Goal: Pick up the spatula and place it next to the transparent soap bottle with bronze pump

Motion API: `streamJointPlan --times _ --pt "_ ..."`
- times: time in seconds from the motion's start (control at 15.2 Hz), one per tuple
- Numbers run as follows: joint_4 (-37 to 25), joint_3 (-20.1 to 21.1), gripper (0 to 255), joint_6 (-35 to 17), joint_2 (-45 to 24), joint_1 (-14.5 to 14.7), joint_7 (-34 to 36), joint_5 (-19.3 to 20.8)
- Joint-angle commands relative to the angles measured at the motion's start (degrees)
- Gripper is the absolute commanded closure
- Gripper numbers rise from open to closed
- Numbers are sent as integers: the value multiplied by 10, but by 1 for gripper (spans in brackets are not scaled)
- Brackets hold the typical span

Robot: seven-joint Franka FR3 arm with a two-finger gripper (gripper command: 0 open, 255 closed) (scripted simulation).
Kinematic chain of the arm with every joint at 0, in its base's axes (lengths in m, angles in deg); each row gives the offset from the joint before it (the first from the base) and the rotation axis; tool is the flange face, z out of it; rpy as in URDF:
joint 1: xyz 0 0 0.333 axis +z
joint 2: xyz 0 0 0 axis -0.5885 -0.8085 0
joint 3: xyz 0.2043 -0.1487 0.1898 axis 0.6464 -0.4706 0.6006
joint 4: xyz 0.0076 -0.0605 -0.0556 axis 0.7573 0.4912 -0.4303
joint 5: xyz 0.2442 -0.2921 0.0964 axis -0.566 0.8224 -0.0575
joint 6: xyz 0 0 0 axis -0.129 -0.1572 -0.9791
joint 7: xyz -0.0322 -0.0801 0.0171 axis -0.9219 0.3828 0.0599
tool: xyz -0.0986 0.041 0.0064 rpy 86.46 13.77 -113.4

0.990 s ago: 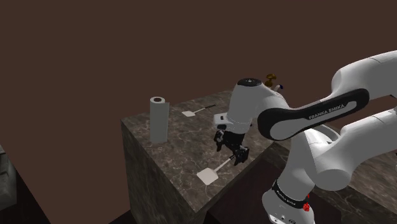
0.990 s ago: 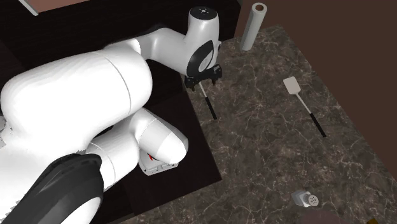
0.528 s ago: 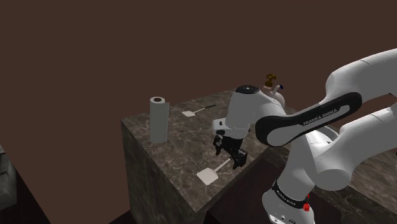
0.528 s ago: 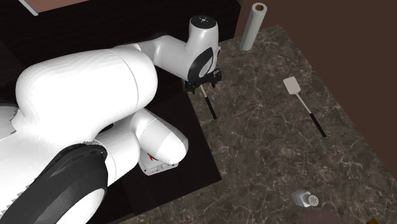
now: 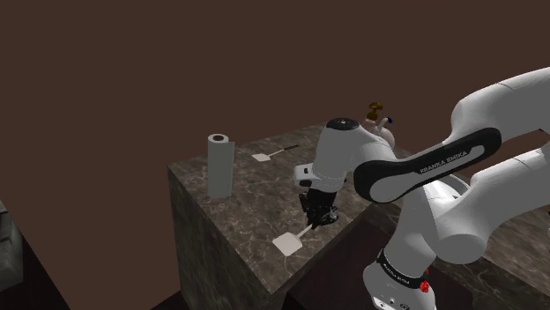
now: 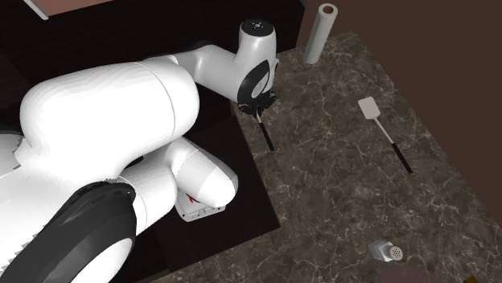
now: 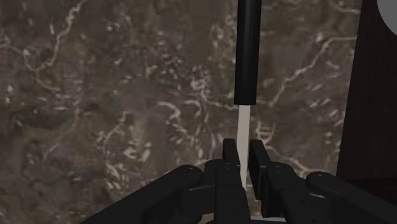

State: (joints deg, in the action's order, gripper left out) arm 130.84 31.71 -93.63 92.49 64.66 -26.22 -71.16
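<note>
A spatula with a pale flat blade (image 5: 287, 243), a thin pale shaft (image 7: 242, 130) and a black handle (image 7: 247, 51) lies near the edge of the dark marble counter (image 5: 247, 198). My gripper (image 5: 319, 217) points down over it, and its fingers (image 7: 230, 156) are shut on the shaft just below the handle. In the second exterior view my gripper (image 6: 259, 110) stands at the upper end of the black handle (image 6: 266, 137). The soap bottle with a bronze pump (image 5: 376, 114) peeks out behind my arm.
A second spatula (image 6: 372, 110) lies farther across the counter, also seen at the back as a pale spatula (image 5: 265, 158). A grey paper roll (image 5: 219, 165) stands upright at the counter's far corner. A small grey shaker (image 6: 388, 252) lies near the second exterior view's bottom.
The fingers stood apart around the spatula's shaft and have now closed on it. The arm dropped slightly a second ago and has held still since.
</note>
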Motion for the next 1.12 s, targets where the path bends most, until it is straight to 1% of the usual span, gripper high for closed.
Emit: streamJointPlan --times 0.0,0.33,1.06 --pt "0 0 255 0 0 0 0 0" --pt "0 0 255 0 0 0 0 0" --pt "-57 1 255 115 58 3 -6 -5"
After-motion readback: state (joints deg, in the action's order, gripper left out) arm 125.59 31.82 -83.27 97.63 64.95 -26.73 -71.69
